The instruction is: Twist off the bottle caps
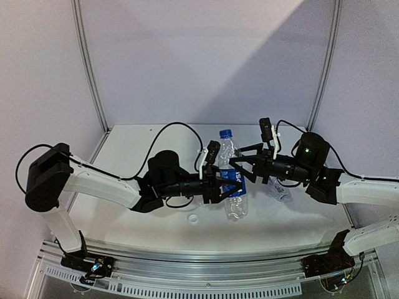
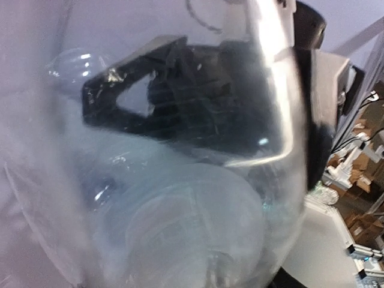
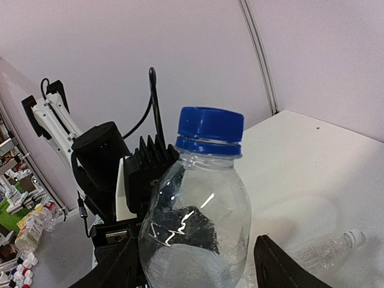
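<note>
Step in hand: the grip for uncapping the labelled bottle (image 1: 235,202). It is held near upright above mid-table, between your two arms. Its blue cap (image 1: 225,133) is fully seated, with the tamper ring tight beneath it.

Left gripper (image 1: 219,180): reaches in from the left at label height. Its wrist view is filled by clear plastic, so you cannot tell whether the jaws have bitten.

Right gripper (image 1: 240,163): comes in from the right at the shoulder, below the cap. In its wrist view the fingers (image 3: 273,267) stand apart either side of the body, with a sliver of gap on one side. It holds the bottle.

Next move, by my reading: confirm that the left has the body firmly. Then lift the right clear of the shoulder and close it on the cap, square to the neck.

Materials:
- Bottle: thin, glossy, ribbed plastic. It will likely dent and slip under a hard squeeze.
- Cap: small, rigid and finely ridged, so good purchase but little of it.

Also on the table (image 1: 143,149):
- A plain bottle (image 1: 280,190) lying on its side to the right.
- A loose white cap (image 1: 194,218) near the front.
</note>
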Motion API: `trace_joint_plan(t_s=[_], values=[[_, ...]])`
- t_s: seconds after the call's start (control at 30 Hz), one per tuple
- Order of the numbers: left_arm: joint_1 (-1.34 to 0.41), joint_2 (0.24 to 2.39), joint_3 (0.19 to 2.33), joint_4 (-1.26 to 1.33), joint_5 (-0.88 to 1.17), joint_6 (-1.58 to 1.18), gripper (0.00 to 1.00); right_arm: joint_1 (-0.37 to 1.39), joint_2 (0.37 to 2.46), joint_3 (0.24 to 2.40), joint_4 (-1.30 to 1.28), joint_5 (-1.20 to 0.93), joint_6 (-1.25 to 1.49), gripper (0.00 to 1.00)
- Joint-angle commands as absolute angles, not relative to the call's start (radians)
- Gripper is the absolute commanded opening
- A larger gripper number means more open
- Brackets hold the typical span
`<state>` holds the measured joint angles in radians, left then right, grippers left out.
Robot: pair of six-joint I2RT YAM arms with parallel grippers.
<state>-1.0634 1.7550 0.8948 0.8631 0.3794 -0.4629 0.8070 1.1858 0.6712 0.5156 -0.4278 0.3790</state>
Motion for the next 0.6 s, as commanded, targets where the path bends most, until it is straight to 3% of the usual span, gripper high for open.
trace_joint_plan(t_s=[0.0,0.1,0.23,0.4,0.57], values=[[-1.063,1.622,0.868,0.592,0.258,-0.348,0.54,0.814,1.161,0.702,0.449,-0.392,0.340,0.72],[-1.066,1.517,0.854,0.380,0.143,-0.281,0.54,0.814,1.158,0.747,0.348,-0.400,0.321,0.88],[-1.071,1.394,0.839,0.122,-0.074,-0.155,0.52,0.813,1.147,0.873,0.100,-0.363,0.274,0.98],[-1.113,1.365,0.822,-0.045,-0.415,-0.025,0.48,0.813,1.164,1.028,-0.167,-0.309,0.228,0.99],[-1.159,1.492,0.848,-0.140,-0.665,0.088,0.33,0.813,1.229,1.147,-0.359,-0.202,0.247,0.99]])
